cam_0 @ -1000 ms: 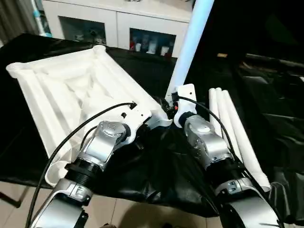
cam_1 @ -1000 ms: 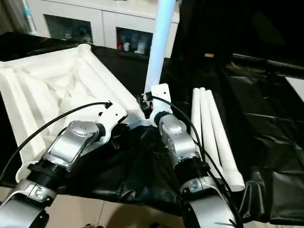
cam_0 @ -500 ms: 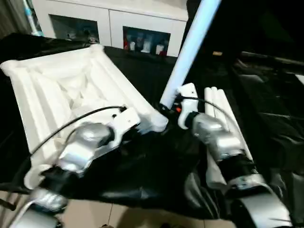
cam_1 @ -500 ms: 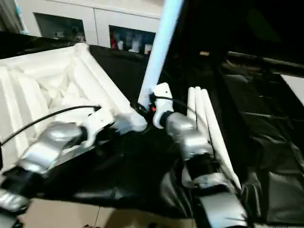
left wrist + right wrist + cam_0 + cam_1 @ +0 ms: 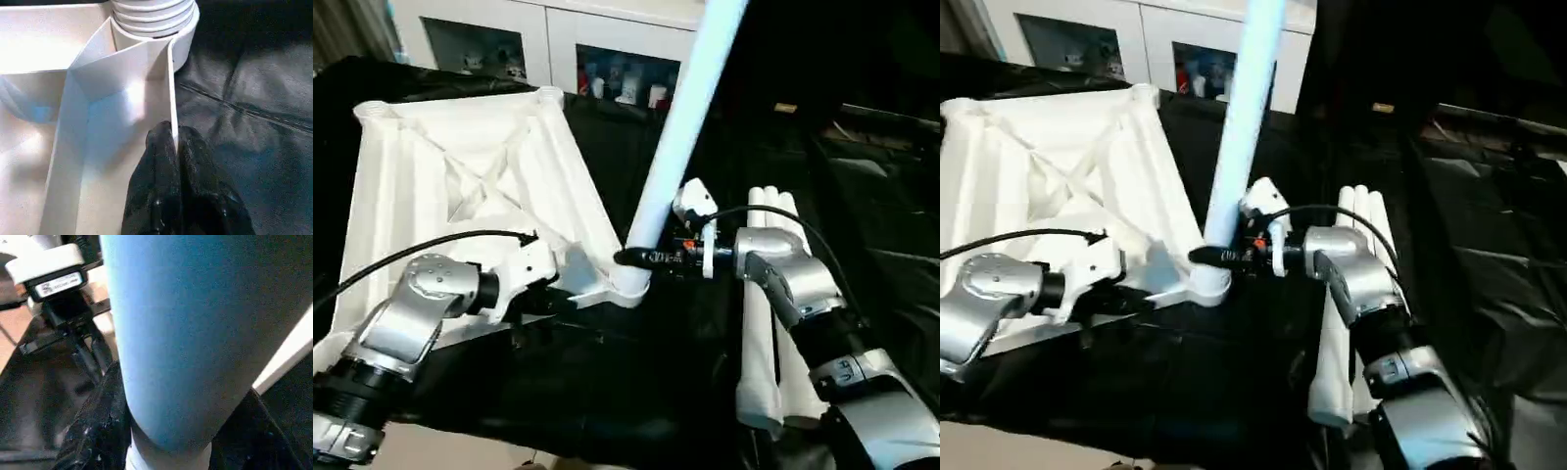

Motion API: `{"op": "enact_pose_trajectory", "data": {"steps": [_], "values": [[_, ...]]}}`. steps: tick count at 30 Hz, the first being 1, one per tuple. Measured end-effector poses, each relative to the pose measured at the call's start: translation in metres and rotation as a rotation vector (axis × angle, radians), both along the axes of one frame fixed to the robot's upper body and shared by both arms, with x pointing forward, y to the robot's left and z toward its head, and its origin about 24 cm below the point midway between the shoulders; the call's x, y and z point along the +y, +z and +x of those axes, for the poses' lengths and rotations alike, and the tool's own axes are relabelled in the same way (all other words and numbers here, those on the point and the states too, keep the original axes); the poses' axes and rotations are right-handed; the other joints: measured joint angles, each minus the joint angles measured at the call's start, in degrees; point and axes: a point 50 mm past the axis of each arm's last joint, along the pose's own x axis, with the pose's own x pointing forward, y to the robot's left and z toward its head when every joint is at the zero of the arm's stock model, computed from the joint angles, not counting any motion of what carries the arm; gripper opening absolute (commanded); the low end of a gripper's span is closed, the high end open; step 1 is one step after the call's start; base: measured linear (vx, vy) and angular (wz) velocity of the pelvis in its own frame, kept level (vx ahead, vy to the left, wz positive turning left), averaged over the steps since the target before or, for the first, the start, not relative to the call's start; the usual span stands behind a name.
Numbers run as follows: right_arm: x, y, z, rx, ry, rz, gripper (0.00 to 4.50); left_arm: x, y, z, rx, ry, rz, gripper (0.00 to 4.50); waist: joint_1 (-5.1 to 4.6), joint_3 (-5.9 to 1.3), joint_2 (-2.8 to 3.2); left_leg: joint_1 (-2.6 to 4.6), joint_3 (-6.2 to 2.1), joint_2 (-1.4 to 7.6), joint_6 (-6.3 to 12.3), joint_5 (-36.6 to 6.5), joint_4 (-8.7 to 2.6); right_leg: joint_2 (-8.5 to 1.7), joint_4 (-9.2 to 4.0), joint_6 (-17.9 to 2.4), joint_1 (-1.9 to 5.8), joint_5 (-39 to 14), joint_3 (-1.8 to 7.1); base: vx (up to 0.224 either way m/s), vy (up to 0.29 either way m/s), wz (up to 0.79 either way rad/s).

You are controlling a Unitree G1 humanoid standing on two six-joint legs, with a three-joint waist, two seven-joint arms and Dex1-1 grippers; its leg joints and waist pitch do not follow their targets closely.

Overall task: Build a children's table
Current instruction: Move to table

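White plastic table top (image 5: 460, 196) lies ribs-up, now turned; no readable writing. Left gripper (image 5: 173, 147) pinches its near rim. Right gripper (image 5: 631, 258) clasps the leg (image 5: 675, 127), steeper now, in the near-right socket (image 5: 628, 284).

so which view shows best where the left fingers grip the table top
The left wrist view: both black fingers pinch the thin rim wall of the table top just below the corner socket. In the eye views the left gripper is in plain sight at the top's near edge, but its fingertips are hard to make out.
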Motion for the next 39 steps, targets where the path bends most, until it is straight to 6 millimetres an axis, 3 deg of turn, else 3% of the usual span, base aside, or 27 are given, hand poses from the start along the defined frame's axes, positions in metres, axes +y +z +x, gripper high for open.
{"op": "enact_pose_trajectory", "data": {"steps": [6,23,27,32,39], "values": [[0.003,0.001,-0.006,-0.069,0.069,-0.071,1.86,-0.001,-0.001,-0.001,0.008,-0.011,0.004,0.00,0.02,-0.02,-0.15,0.01,0.10,0.16,-0.66,0.01,0.24,-0.02,0.04,0.05,0.22,0.03,-0.01,0.000,0.000,0.00],[0.007,-0.008,-0.013,-0.088,0.018,-0.047,1.86,0.002,-0.004,-0.003,0.017,-0.005,0.013,0.00,-0.20,-0.22,-0.45,0.12,0.10,0.22,-0.76,-0.04,0.25,-0.01,0.03,0.11,0.59,-0.01,-0.08,0.000,0.000,0.00],[0.016,-0.016,-0.008,-0.073,-0.109,-0.026,1.86,0.001,-0.009,0.003,-0.001,0.045,0.035,0.00,-0.50,-0.23,-0.38,1.00,0.09,0.23,-0.91,-0.06,0.24,-0.02,0.03,0.33,1.29,-0.14,-0.07,0.000,0.000,0.00],[0.016,-0.024,0.005,-0.067,-0.371,-0.036,1.86,-0.023,-0.018,0.021,-0.043,0.182,0.030,0.00,-0.71,-0.18,-0.32,1.25,-0.03,0.15,-1.12,-0.20,0.24,-0.13,-0.27,1.10,1.20,-0.60,-0.12,-0.073,0.004,-0.01],[0.014,-0.034,0.020,-0.060,-0.749,-0.085,1.86,-0.081,-0.031,0.046,-0.024,0.377,-0.008,0.00,-0.39,-0.16,0.39,1.16,-0.27,0.02,-1.06,-0.23,0.16,-0.34,-2.67,1.17,2.12,-0.64,-0.73,-0.063,0.040,0.01]]}}
